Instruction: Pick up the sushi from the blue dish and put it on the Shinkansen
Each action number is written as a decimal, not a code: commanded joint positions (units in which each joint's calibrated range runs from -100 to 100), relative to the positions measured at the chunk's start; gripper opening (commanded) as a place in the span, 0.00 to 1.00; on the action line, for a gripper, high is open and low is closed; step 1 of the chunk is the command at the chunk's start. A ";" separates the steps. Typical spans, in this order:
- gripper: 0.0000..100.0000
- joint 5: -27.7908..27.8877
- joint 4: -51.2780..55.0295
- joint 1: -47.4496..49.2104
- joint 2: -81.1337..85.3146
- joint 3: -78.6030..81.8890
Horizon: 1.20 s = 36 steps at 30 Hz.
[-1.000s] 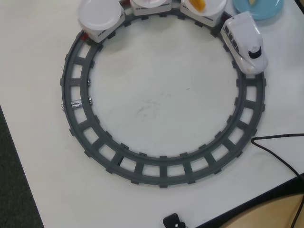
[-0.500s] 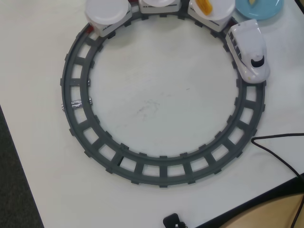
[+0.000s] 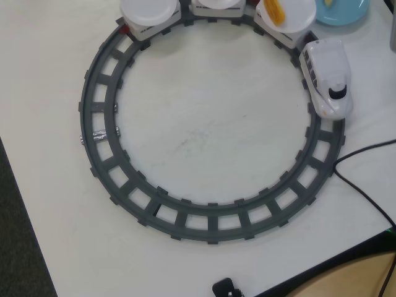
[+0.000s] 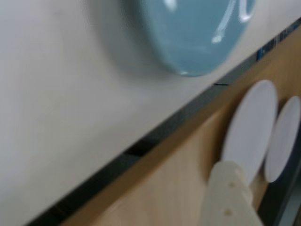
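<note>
While the white toy bullet train (image 3: pixel 328 77) sits on the grey circular track (image 3: pixel 105 173), pale sushi (image 3: pixel 330 2) lies on the round light-blue plastic dish (image 3: pixel 346 12); one cream gripper finger (image 4: pixel 230 197) shows, its opening impossible to tell.

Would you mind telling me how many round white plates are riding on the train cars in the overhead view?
3, along the top edge: left car's plate, middle plate, mostly cropped, and right plate carrying a yellow-orange piece.

All I see of my hand (image 4: pixel 230 200) is one blurred cream plastic finger, blocky, with two small round dimples along its face.
</note>
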<state>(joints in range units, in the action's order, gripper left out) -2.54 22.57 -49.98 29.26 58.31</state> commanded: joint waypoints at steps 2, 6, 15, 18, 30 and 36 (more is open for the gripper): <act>0.51 0.18 9.31 1.56 -10.68 -22.31; 0.51 0.91 27.11 3.77 -18.11 -40.17; 0.51 17.32 57.40 6.23 -36.74 -71.59; 0.51 23.77 57.83 5.09 -43.75 -73.57; 0.51 36.46 57.32 3.41 -67.55 -89.90; 0.51 36.04 57.32 4.56 -71.64 -99.87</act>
<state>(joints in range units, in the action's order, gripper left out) 33.59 79.53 -46.51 -42.32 -35.43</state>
